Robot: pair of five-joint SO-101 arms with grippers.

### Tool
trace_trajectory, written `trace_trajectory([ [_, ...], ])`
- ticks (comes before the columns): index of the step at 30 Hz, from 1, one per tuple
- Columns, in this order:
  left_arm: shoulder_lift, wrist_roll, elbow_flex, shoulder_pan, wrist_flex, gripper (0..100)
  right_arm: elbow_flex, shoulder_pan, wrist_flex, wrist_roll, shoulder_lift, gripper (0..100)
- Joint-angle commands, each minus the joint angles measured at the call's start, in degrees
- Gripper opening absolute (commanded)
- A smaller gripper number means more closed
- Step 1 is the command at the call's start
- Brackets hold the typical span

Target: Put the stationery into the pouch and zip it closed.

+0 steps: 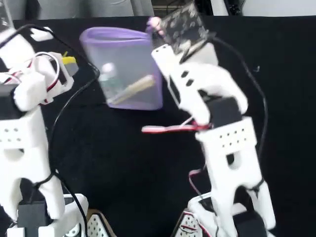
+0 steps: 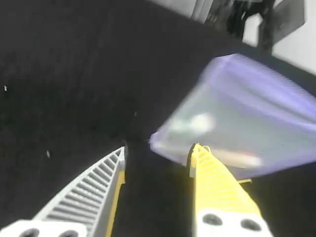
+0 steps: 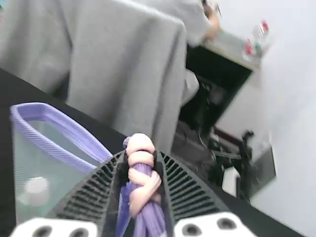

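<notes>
Pouch, translucent purple plastic (image 1: pixel 123 69), hanging in air from R gripper: prob. light, floppy; grab at rim (image 1: pixel 113 33). R gripper (image 3: pixel 140 158) clenched on knotted pink zip pull (image 3: pixel 142 185); L gripper (image 2: pixel 159 150) released.

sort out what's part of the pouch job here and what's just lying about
Job: purple pouch; white item and tan stick inside; pull cord in right gripper; left gripper.
Lying about: black cable; far desk clutter.

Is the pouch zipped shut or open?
Open: the rim of the pouch forms a wide loop; the right gripper grips its zipper pull.
</notes>
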Motion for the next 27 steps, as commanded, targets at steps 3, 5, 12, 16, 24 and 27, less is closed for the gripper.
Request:
trace_trajectory([
  [3, -1.8, 1.0, 15.4, 6.5, -7.6, 21, -18.0, 1.2, 13.2, 6.9, 7.9, 1.1],
  [5, -1.9, 1.0, 20.0, 8.2, -10.5, 21, -23.9, -0.3, 19.9, 10.4, 10.2, 1.1],
  [12, -1.9, 0.7, 29.4, 9.0, -16.6, 21, -41.2, -4.4, 38.8, 12.6, 13.6, 1.1],
  [16, -1.9, 0.6, 29.7, 9.0, -16.4, 21, -46.3, -8.9, 45.1, 12.6, 13.7, 1.1],
  [24, -1.9, 0.5, 29.5, 5.8, -17.4, 21, -48.4, -14.9, 50.8, 16.1, 13.6, 1.1],
  [27, -1.8, 0.5, 30.0, 0.0, -21.8, 21, -49.5, -14.9, 52.7, 17.9, 13.6, 1.1],
])
